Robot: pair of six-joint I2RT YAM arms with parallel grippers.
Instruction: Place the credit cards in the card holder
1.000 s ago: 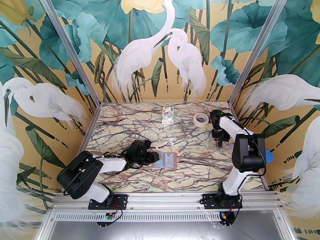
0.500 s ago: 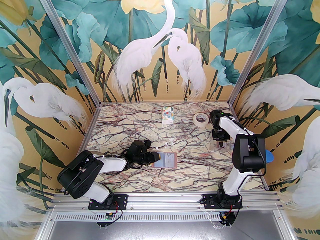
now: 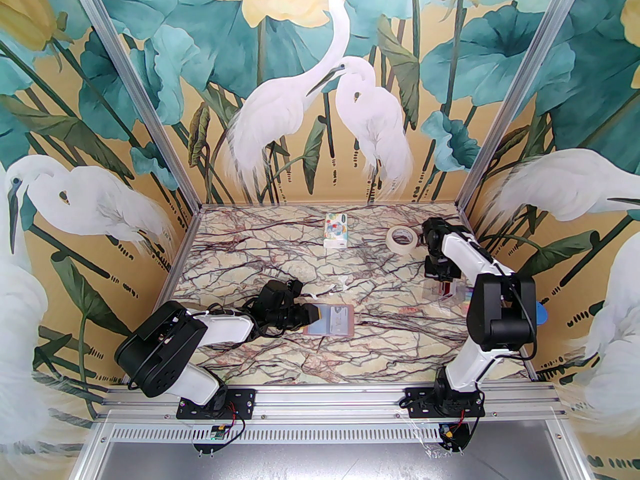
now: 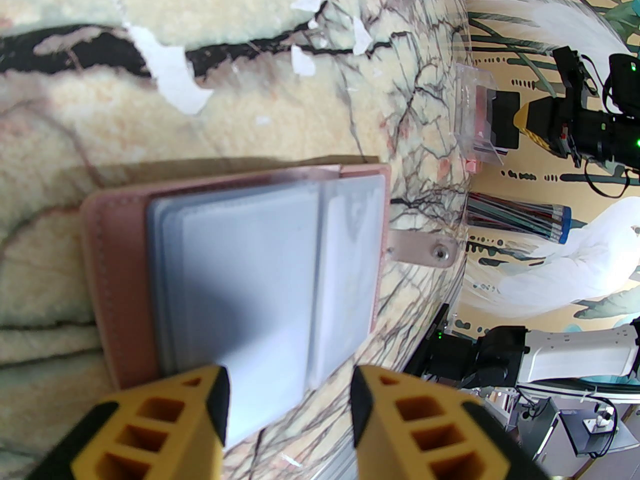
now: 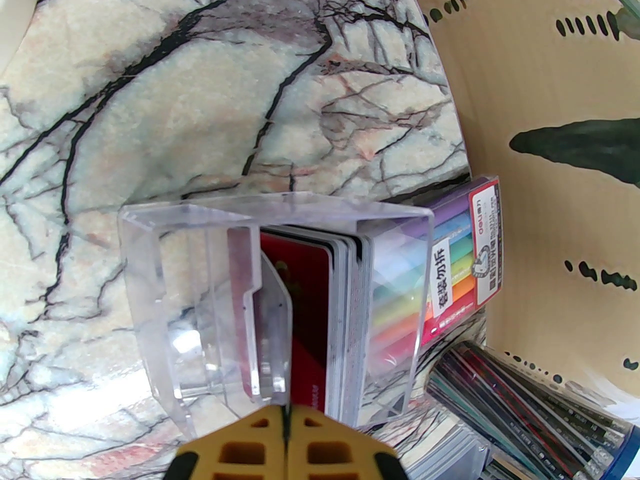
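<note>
The card holder (image 3: 334,320) lies open on the marble table, dusty pink with pale blue sleeves (image 4: 260,278) and a snap tab (image 4: 425,253). My left gripper (image 3: 314,313) rests at its left edge, open, its yellow fingers (image 4: 200,418) astride the sleeves' near end without pinching them. The credit cards (image 5: 345,318) stand on edge in a clear plastic box (image 5: 165,278) at the right wall, a red one (image 5: 305,308) among them. My right gripper (image 5: 286,420) hangs over the box (image 3: 442,293), shut on the edge of a pale card (image 5: 274,333) that leans off the stack.
A white patterned tissue pack (image 3: 335,229) and a roll of tape (image 3: 402,239) sit at the back. A striped pack of coloured pens (image 5: 460,268) and a tube of pencils (image 5: 525,418) lie against the right wall behind the box. White scraps (image 4: 170,73) dot the table.
The right gripper's jaws closed inside the clear box, and the right arm shifted slightly to the right. The left arm and the card holder have not moved.
</note>
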